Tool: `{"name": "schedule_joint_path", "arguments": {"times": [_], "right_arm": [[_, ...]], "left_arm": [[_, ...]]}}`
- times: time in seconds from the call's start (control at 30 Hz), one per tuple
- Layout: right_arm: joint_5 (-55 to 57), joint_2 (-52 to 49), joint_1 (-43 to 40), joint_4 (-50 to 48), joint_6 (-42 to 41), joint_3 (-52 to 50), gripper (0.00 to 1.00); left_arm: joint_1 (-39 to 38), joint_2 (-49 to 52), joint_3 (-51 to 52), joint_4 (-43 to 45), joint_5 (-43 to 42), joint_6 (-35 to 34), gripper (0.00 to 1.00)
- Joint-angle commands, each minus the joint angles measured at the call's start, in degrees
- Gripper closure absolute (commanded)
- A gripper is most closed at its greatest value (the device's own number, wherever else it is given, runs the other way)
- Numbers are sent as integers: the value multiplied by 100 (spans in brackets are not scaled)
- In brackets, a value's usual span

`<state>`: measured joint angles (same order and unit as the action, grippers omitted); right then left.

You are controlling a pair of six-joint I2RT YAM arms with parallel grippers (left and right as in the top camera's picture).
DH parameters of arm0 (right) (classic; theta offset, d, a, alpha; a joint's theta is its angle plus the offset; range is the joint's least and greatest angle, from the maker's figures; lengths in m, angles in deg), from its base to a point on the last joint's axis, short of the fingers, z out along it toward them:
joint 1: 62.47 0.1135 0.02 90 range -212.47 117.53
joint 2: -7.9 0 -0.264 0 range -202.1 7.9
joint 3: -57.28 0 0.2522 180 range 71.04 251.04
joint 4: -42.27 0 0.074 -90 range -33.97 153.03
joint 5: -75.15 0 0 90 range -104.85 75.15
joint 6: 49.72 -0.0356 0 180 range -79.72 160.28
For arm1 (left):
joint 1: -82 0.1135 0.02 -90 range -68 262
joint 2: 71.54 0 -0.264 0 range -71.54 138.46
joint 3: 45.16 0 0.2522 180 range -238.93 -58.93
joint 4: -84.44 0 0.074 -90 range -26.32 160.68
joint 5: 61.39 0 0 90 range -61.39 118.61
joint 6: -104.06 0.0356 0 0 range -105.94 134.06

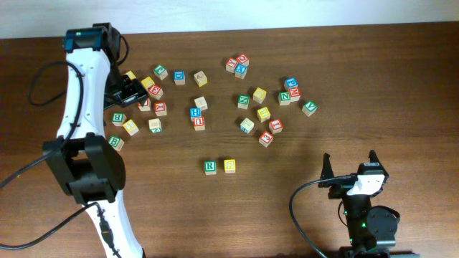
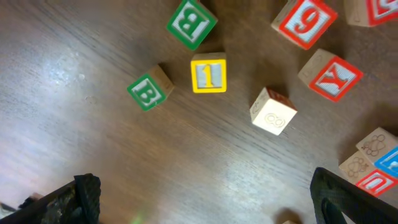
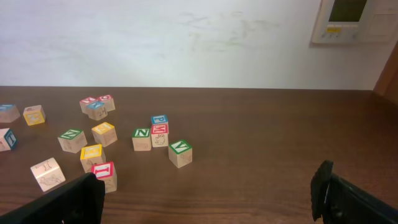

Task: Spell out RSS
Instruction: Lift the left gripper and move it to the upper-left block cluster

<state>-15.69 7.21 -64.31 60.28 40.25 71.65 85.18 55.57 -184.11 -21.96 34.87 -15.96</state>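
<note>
The green R cube [image 1: 209, 166] and a yellow S cube [image 1: 229, 165] sit side by side at the front middle of the table. I cannot pick out the other S cube among the scattered cubes. My left gripper [image 1: 131, 93] is open and empty above the left cluster. In the left wrist view its fingers [image 2: 202, 205] frame bare wood. Ahead of them lie two green B cubes [image 2: 191, 23] [image 2: 149, 90] and a yellow cube [image 2: 208, 74] whose mark is not an S. My right gripper [image 1: 351, 170] is open and empty at the front right, and is also seen in its wrist view [image 3: 205, 202].
Several letter cubes lie in a left cluster [image 1: 154, 107], a middle group [image 1: 197, 115] and a right group [image 1: 269, 115]. In the left wrist view a pale cube [image 2: 273, 112], a red 9 cube [image 2: 305, 22] and a red Y cube [image 2: 329, 78] lie near the fingers.
</note>
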Motion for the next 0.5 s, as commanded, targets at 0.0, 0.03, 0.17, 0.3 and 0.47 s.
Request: {"name": "schedule_joint_path", "arguments": {"times": [0.0, 0.03, 0.17, 0.3, 0.47], "right_arm": [[48, 48, -44, 33, -20, -28, 2], [48, 48, -44, 33, -20, -28, 2], [52, 48, -44, 31, -17, -28, 2], [-251, 48, -44, -11, -199, -28, 2], [-3460, 48, -44, -144, -3475, -28, 2]], "left_arm": [[-2, -136, -9, 201, 66, -120, 1], [-2, -136, -9, 271, 66, -120, 1], [-2, -133, -9, 367, 66, -120, 1], [-2, -133, -9, 367, 66, -120, 0], [-2, -133, -9, 367, 66, -120, 1]]}}
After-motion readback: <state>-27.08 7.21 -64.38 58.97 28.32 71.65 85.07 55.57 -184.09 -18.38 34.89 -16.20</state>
